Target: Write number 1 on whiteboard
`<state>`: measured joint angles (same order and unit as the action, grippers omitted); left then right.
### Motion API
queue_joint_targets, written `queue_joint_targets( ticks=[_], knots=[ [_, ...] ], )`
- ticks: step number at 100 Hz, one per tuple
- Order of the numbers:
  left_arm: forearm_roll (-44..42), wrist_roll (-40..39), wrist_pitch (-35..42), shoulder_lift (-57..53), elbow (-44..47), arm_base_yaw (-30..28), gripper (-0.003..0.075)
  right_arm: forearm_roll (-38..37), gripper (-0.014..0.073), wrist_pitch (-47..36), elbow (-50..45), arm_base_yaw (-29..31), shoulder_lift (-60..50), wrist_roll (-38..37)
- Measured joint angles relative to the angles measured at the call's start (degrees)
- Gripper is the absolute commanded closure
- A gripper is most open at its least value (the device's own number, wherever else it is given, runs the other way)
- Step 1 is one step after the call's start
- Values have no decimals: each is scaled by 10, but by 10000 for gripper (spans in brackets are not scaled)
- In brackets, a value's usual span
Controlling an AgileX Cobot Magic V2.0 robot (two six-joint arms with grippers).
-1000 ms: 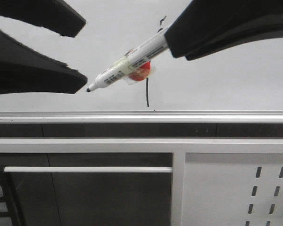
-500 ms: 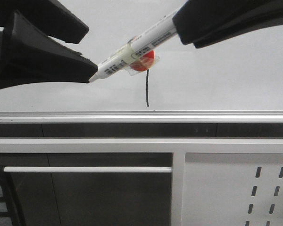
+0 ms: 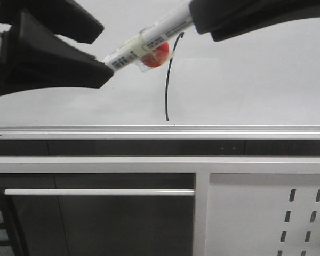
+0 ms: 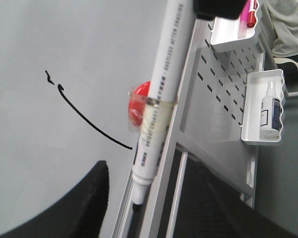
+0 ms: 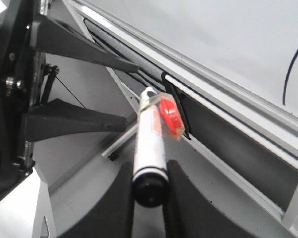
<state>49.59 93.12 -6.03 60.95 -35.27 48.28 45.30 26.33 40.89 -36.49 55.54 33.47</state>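
1. The whiteboard fills the upper half of the front view, glossy grey-white, with a silver rail along its lower edge.
2. The number 1 is a thin black curved stroke standing just above the rail, with a small tick at its top.
3. The right gripper is clamped on the rear end of a white marker, which slants down to the left in front of the board.
4. A red disc is taped to the marker's barrel.
5. The left gripper has its fingers spread apart, and the marker's tip points into the gap between them; contact cannot be told.
6. Below the rail run dark and white frame bars, with a perforated panel at lower right.
7. In the left wrist view, white trays hang on that panel, one holding a small bottle.
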Motion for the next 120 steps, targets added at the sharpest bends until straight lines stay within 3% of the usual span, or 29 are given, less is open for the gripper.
queue_joint_targets(
  ticks=[21, 54, 110, 120],
  knots=[
    [0, 0, 11, 46, -22, 10, 403, 15, 644, -8, 0, 0, 0, 0],
    [0, 0, 75, 54, -30, 51, 556, 17, 644, -15, 0, 0, 0, 0],
    [0, 0, 82, 54, -30, 51, 563, 17, 644, -25, 0, 0, 0, 0],
    [4, 0, 82, 54, -30, 51, 647, 17, 644, -25, 0, 0, 0, 0]
  ],
)
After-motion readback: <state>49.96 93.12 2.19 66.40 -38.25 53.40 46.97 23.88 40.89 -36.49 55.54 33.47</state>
